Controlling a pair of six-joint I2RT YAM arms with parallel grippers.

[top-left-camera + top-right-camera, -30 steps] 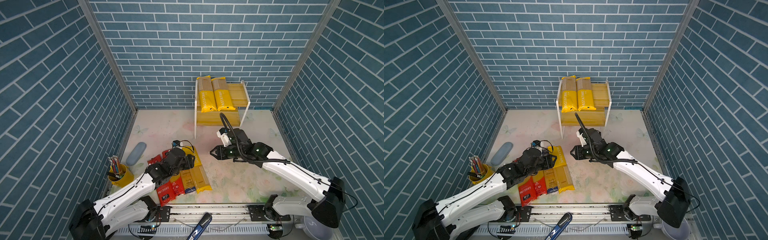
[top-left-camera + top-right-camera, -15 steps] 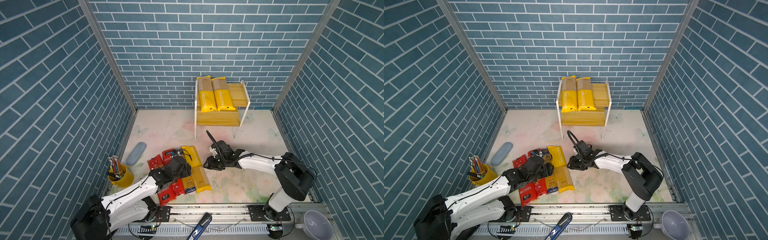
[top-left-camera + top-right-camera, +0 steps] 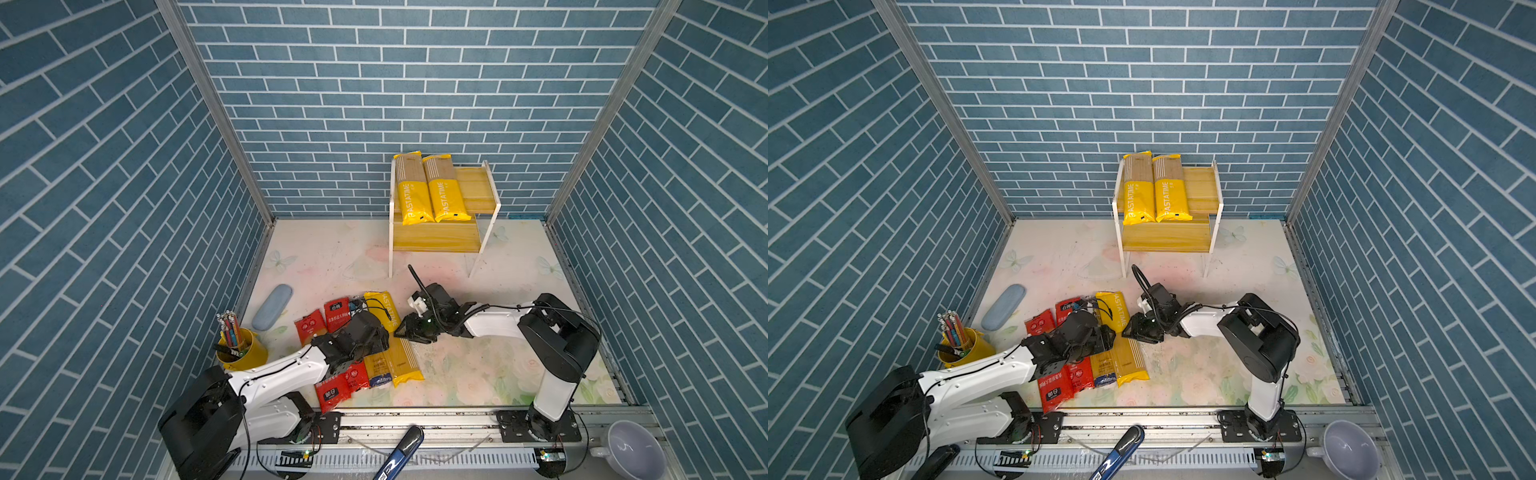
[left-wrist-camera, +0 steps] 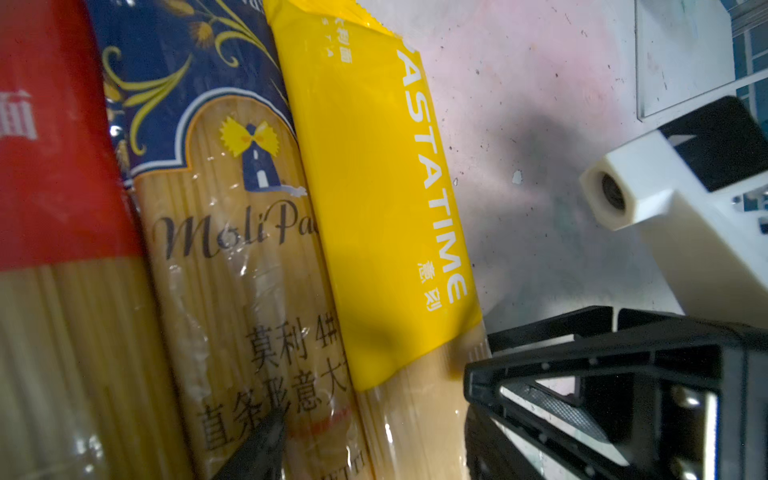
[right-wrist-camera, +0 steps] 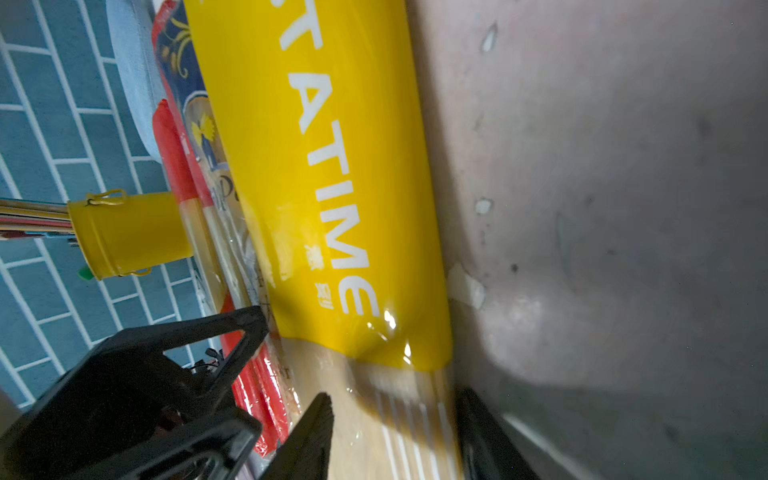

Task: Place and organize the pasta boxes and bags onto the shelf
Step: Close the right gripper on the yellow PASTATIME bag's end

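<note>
Right wrist view: right gripper (image 5: 395,419) spread astride yellow PASTATIME pack (image 5: 332,166), flat on table (image 5: 602,187).
Left gripper (image 3: 374,334): above pile (image 3: 332,390), grip unclear.
Shelf (image 3: 436,239): well apart.
Risk: glossy film slipping free; blue-ended pack (image 4: 216,208) alongside dragging too.

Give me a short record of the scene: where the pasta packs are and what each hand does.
shelf: two-tier, by the back wall
upper tier: two yellow packs, side by side
table: loose yellow pack, blue-ended pack, two red packs, lying together
left hand: over the blue-ended pack; opening unclear
right hand: open, astride the loose yellow pack's edge
</note>
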